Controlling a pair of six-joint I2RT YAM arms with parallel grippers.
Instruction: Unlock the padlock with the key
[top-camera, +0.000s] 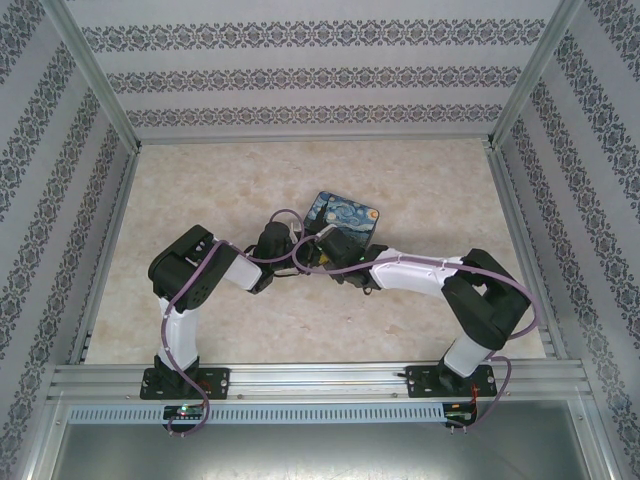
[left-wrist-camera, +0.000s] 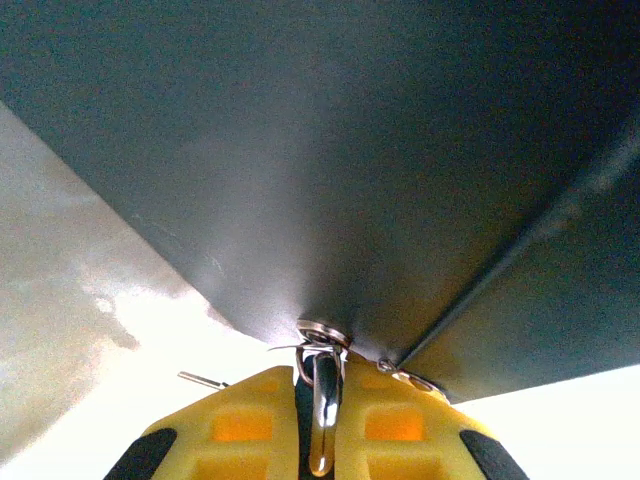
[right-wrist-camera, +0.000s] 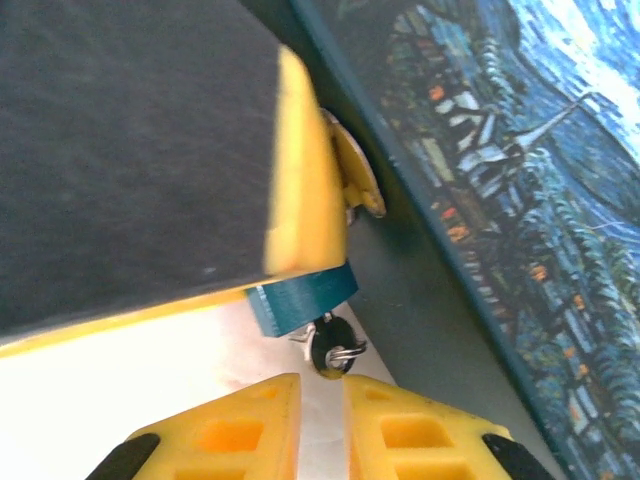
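The padlock (right-wrist-camera: 300, 297) has a small blue body, and it sits clamped under the yellow finger (right-wrist-camera: 305, 180) of my left gripper. The key (right-wrist-camera: 333, 347) hangs out of its underside, showing a dark round head with a thin wire ring. My right gripper (right-wrist-camera: 322, 378) is just below, its fingers a narrow gap apart, and the key head lies at the tips rather than between them. In the left wrist view my left gripper (left-wrist-camera: 320, 372) is shut on the padlock's shiny metal shackle (left-wrist-camera: 323, 400). From above, both grippers meet at the tin's near edge: left (top-camera: 298, 248), right (top-camera: 325, 258).
A blue tin (top-camera: 345, 222) printed with a swirling night sky lies flat right behind the grippers, with its side wall (right-wrist-camera: 420, 290) close beside the padlock. A dark flat surface (left-wrist-camera: 350, 150) looms over the left fingers. Patterned walls and aluminium rails (top-camera: 300, 380) bound the marble tabletop (top-camera: 200, 190).
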